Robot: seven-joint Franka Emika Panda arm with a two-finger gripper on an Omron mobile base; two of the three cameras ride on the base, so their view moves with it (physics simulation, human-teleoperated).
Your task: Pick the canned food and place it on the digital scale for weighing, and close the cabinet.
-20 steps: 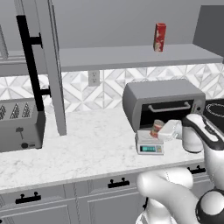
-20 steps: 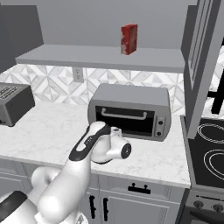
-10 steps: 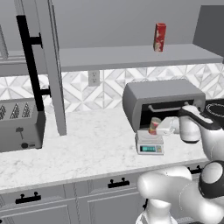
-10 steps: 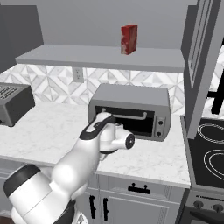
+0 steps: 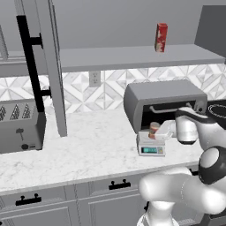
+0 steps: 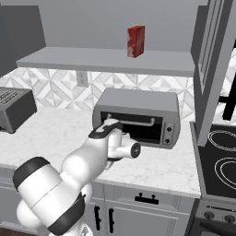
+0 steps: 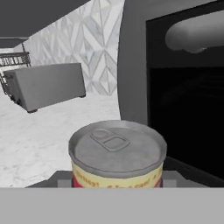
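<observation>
Hand view: short cyl. canned food (image 7: 117, 157), ribbed metal pull-tab lid.

A grey toaster oven (image 5: 163, 99) and a toaster (image 5: 20, 126) stand well apart on the marble counter (image 5: 88, 145), a red box (image 5: 161, 37) upright on the shelf (image 5: 132, 57) above.

My arm (image 6: 69, 179) is glossy white, built of rounded, bulbous segments. Dark grey bands ring my joints (image 5: 213, 165).
</observation>
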